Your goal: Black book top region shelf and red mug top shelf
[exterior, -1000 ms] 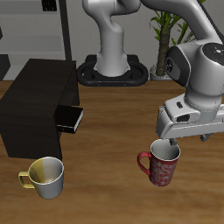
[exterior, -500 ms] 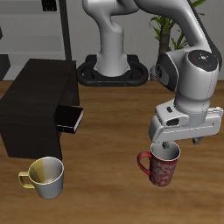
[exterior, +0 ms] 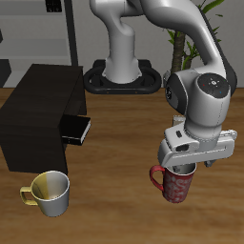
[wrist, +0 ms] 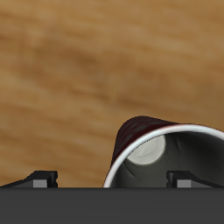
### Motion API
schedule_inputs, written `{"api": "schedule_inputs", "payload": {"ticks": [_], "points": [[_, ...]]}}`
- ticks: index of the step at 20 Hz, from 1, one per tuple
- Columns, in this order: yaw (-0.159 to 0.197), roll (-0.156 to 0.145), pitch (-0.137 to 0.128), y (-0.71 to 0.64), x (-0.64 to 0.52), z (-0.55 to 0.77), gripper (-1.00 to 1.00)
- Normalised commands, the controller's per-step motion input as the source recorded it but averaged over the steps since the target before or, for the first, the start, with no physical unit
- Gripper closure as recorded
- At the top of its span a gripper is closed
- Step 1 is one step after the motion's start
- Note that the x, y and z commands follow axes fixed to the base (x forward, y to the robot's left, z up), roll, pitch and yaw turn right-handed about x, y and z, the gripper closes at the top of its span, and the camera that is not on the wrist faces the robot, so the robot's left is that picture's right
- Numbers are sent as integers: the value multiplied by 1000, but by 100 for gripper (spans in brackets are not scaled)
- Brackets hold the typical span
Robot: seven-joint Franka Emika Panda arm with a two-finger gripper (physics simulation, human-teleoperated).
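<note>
Red mug (exterior: pixel 177 183) stands upright on the wooden table (exterior: pixel 114 205), near the front edge and well apart from the shelf (exterior: pixel 40 114). The gripper (exterior: pixel 185 168) is directly above it, very low over the rim. In the wrist view the two fingertips (wrist: pixel 40 178) appear spread widely, one outside the pale rim and one over the dark inside, so the pincer looks released and grasps nothing. Whether a finger already touches the rim is not possible to tell.

The mug is probably rigid and rather heavy for its size, with a smooth glazed wall that can slip. It should not deform, but it could tip or break if it is dropped. A good place to take hold seems to be the wall at the rim, one finger inside and one outside, on the side away from the handle (exterior: pixel 156 176).

Farther out, the black book (exterior: pixel 76 128) lies in the side compartment of the shelf, and a yellow-and-white mug (exterior: pixel 50 192) stands before the shelf, near the front edge.
</note>
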Motion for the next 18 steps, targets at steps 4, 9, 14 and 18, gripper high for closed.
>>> {"api": "schedule_inputs", "payload": {"ticks": [4,9,14,18], "points": [[17,-9,15,-63,-4,-78,100],[38,-6,13,-93,-10,-21,100],[60,-24,-15,-202,-24,154,100],[89,-54,-30,-390,-51,436,100]]}}
